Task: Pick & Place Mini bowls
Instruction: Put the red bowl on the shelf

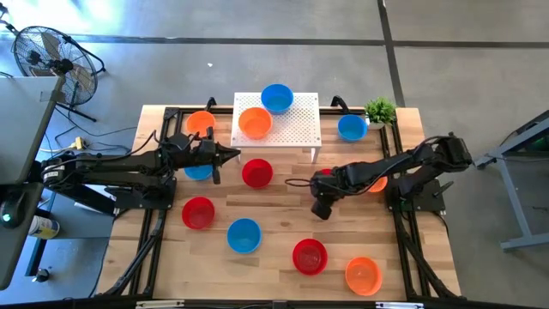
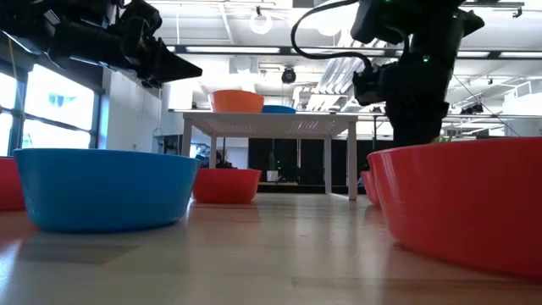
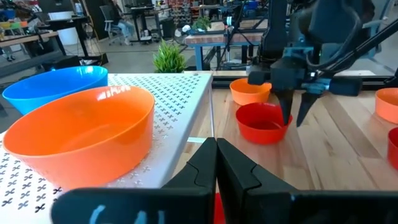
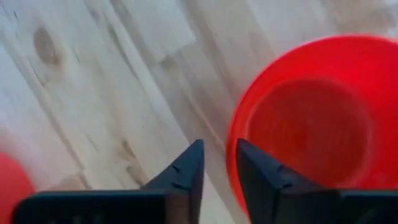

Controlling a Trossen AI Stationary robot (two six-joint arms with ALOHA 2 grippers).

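Note:
Several red, blue and orange mini bowls stand on the wooden table. An orange bowl [image 1: 255, 123] and a blue bowl [image 1: 277, 98] sit on the white perforated stand [image 1: 300, 129]. My right gripper [image 3: 295, 122] points down at mid-table, its fingers a little open, over the near rim of a red bowl [image 3: 261, 123], which my arm mostly hides in the high view. My left gripper [image 1: 230, 154] is shut and level beside the stand, with nothing in it, above a blue bowl [image 1: 198, 171]. My right gripper has its fingers by the red bowl's rim [image 4: 239, 155], coming from above and pointing steeply down. Bare wood and the bowl's rim show in the gap between them. Whether a finger touches the rim I cannot tell. The bowl stands upright on the table.
An orange bowl [image 1: 375, 183] sits to the right of the red one, under my right arm. Other bowls: red [image 1: 256, 172], red [image 1: 198, 213], blue [image 1: 244, 235], red [image 1: 310, 256], orange [image 1: 363, 275], blue [image 1: 352, 127], orange [image 1: 201, 122]. A small green plant [image 1: 380, 110] stands at the far right.

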